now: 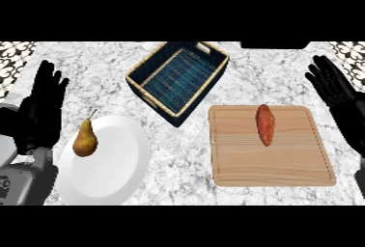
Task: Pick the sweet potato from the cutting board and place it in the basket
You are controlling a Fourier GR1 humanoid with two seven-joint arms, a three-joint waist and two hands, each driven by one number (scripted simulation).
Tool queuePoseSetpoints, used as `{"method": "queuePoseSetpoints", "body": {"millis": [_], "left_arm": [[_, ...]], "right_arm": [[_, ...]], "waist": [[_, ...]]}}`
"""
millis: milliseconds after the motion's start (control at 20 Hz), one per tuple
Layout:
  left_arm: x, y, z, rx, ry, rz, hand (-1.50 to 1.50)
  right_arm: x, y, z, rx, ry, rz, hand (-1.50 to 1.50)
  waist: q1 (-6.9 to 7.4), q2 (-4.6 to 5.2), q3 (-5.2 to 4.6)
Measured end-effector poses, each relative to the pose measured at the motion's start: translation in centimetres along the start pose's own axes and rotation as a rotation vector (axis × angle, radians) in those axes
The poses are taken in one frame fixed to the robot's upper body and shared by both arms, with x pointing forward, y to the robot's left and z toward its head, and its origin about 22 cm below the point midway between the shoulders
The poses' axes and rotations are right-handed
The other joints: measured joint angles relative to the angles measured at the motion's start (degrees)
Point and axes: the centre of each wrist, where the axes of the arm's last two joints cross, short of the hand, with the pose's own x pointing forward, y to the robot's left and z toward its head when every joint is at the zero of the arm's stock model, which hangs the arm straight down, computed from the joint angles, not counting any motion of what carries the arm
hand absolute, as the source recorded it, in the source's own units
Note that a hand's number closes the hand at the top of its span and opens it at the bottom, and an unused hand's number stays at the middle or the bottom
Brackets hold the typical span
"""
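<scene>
Your marble counter point(178, 159) fills the view, and everything sits on it. The largest thing on it is the wooden cutting board point(274, 164), lying toward the counter's front right corner with its long sides running front to back. Next in size is the white plate point(114, 169), near the front left corner, well apart from the board. The dark blue basket point(146, 79) with its tan rim stands at the back, about midway along the far edge, turned at an angle so that one corner points toward the board's back left corner; nothing lies inside it. Your left hand point(39, 113) rests at the left edge, fingers up and spread wide, holding nothing. Your right hand point(341, 94) rests at the right edge, likewise wide with straight fingers. The sweet potato point(264, 124) lies on the back half of the board, lengthwise front to back, untouched. The pear point(85, 140) lies on the plate's left part, stem pointing back.
</scene>
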Motion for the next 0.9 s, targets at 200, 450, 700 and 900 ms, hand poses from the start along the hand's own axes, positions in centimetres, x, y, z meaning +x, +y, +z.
{"method": "queuePoseSetpoints", "body": {"millis": [200,450,700,900], "left_arm": [[-0.9,0.8,-0.1,-0.031,0.009,-0.058,0.00],[-2.2,1.6,-0.1,-0.090,0.036,-0.156,0.00],[-2.8,1.7,0.1,-0.134,0.058,-0.186,0.00],[-3.3,1.6,0.0,-0.136,0.067,-0.197,0.00]], "right_arm": [[-2.5,-3.5,0.3,-0.152,0.089,0.054,1.50],[-6.3,-4.6,0.7,-0.334,0.029,0.040,-1.50],[-9.5,-1.2,-1.0,-0.573,0.063,0.192,-1.50],[-9.2,-2.0,-2.4,-0.737,0.174,0.368,-1.50]], "waist": [[0.55,-0.11,0.82],[1.14,0.10,1.30],[2.08,0.03,1.25],[1.57,-0.23,1.10]]}}
